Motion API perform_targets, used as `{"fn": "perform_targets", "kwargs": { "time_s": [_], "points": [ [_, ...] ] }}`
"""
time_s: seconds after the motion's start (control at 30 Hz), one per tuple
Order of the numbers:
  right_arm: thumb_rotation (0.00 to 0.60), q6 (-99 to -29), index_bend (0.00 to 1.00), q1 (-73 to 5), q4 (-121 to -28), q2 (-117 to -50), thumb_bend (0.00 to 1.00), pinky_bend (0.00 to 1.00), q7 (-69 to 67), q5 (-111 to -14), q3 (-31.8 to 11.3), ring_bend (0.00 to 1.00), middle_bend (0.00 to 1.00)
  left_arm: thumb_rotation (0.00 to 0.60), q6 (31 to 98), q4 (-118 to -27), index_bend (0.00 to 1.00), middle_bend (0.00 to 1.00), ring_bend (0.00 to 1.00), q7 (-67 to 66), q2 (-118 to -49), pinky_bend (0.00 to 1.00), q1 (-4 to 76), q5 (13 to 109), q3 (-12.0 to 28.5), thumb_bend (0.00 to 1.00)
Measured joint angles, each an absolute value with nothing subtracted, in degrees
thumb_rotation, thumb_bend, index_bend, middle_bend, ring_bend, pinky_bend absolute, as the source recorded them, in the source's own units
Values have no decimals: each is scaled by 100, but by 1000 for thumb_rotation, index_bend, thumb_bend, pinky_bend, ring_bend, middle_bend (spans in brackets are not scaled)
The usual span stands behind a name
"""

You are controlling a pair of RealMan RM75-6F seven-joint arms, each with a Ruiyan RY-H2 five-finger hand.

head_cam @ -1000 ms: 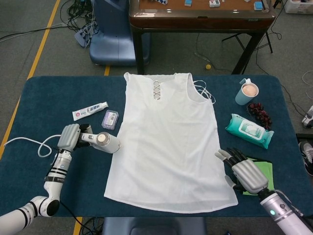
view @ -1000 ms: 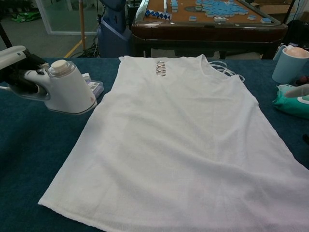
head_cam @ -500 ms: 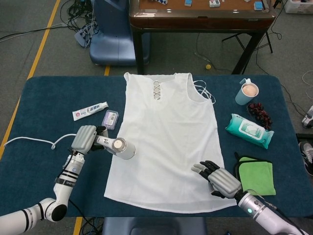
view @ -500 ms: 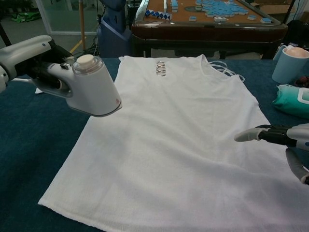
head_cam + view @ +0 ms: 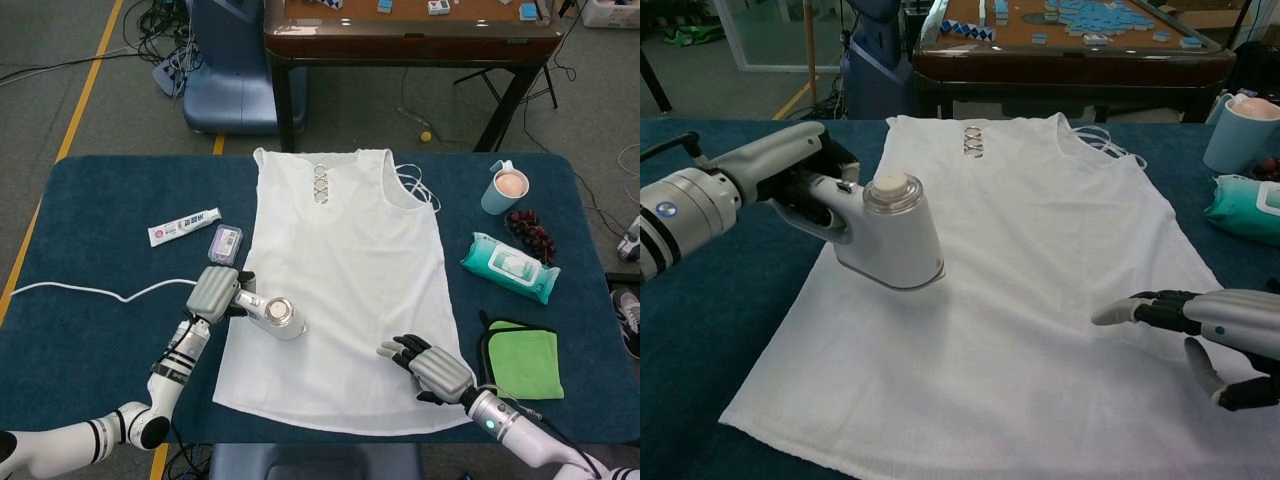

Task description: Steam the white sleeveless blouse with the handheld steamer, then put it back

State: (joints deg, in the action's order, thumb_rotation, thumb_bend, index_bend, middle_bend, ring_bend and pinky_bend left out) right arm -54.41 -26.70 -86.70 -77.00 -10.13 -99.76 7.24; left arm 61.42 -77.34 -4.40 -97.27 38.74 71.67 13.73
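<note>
The white sleeveless blouse [image 5: 345, 270] [image 5: 1020, 290] lies flat on the blue table, neck toward the far side. My left hand [image 5: 214, 293] [image 5: 790, 175] grips the handle of the white handheld steamer [image 5: 277, 316] [image 5: 888, 237], whose head sits low over the blouse's lower left part. Its white cord [image 5: 90, 291] trails off to the left. My right hand [image 5: 428, 364] [image 5: 1210, 330] rests on the blouse's lower right part with fingers spread and nothing in it.
A toothpaste tube [image 5: 184, 226] and a small purple box [image 5: 225, 243] lie left of the blouse. At right are a cup [image 5: 504, 188], dark grapes [image 5: 531, 232], a wet-wipes pack [image 5: 509, 266] and a green cloth [image 5: 523, 359]. A brown table [image 5: 410, 30] stands beyond.
My left hand has carried the steamer rightward from the bare table onto the blouse's lower left. My right hand has moved left from beside the green cloth onto the blouse's hem area.
</note>
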Motion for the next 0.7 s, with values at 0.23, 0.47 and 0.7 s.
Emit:
{"fn": "perform_targets", "kwargs": {
  "time_s": [0.23, 0.47, 0.7],
  "points": [
    [600, -5366, 0, -2764, -8446, -7929, 981, 15, -1029, -9950, 842, 0, 87, 600, 6116, -7296, 864, 776, 675, -462, -10115, 592, 4029, 7245, 1339, 256],
    [600, -5382, 0, -2772, -8396, -7981, 976, 15, -984, -9889, 941, 0, 87, 600, 6103, -6729, 864, 776, 675, -430, -10412, 592, 4108, 7326, 1275, 255],
    [600, -5403, 0, -2787, -8386, -8001, 977, 15, -970, -9842, 1000, 0, 87, 600, 6113, -6153, 864, 776, 675, -340, -10586, 592, 4127, 7469, 1160, 256]
  ]
}}
